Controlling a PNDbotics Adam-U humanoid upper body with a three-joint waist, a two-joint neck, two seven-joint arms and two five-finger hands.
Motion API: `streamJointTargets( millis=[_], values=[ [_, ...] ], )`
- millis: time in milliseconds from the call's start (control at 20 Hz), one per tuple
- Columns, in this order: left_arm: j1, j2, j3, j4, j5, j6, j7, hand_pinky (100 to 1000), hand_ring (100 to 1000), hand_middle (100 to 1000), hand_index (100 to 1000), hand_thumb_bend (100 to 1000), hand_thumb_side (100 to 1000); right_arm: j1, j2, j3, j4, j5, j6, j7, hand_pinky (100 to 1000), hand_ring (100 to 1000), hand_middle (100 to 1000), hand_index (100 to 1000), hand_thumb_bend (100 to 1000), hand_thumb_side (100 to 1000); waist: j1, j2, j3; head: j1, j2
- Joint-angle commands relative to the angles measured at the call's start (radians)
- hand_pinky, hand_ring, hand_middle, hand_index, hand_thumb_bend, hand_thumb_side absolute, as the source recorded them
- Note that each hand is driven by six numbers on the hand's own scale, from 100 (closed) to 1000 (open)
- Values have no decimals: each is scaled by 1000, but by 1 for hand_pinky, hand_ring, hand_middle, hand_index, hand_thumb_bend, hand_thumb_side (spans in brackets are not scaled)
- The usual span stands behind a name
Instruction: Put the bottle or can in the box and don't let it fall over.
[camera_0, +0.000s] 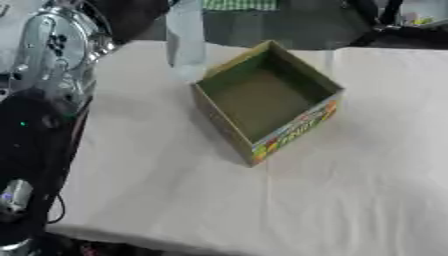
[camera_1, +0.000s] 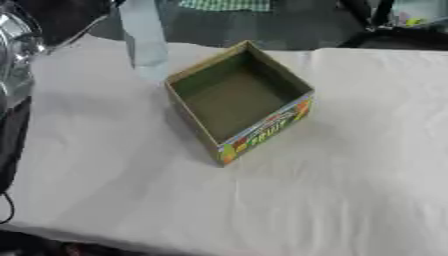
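Observation:
An open cardboard box (camera_0: 262, 95) with a colourful printed front stands turned at an angle on the white cloth of the table (camera_0: 350, 190); its inside is bare. A pale, see-through bottle (camera_0: 185, 37) stands upright just beyond the box's far left corner, and its top runs out of the picture. I cannot tell whether its base rests on the cloth. My left arm comes in as a dark shape (camera_0: 140, 15) beside the bottle's top, and the hand itself is hidden at the frame's edge. My right hand shows in neither view.
Silver and black parts of my left arm (camera_0: 52, 45) fill the left side beyond the table's left edge. A cable (camera_0: 58, 210) hangs near the front left corner. Dark equipment (camera_0: 398, 27) sits behind the table's far right edge.

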Motion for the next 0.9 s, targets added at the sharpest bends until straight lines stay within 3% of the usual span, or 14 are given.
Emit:
streamJointTargets(
  millis=[50, 500, 900],
  values=[
    [-46, -7, -2, 4, 14, 2, 7, 599, 387, 232, 901, 707, 704, -23, -18, 0, -4, -2, -1, 8, 792, 717, 629, 835, 100, 742, -1, -13, -6, 10, 0],
    [-94, -38, -28, 47, 16, 10, 1, 601, 386, 231, 899, 707, 707, -49, -7, 11, -9, -2, -5, 20, 792, 717, 629, 835, 100, 742, 5, -4, -43, 22, -17],
    [-81, -58, -45, 74, -11, 9, -17, 600, 385, 230, 897, 705, 711, -69, 0, 17, -19, -3, -6, 28, 791, 716, 628, 835, 100, 747, 12, 19, -73, 22, -40]
  ],
)
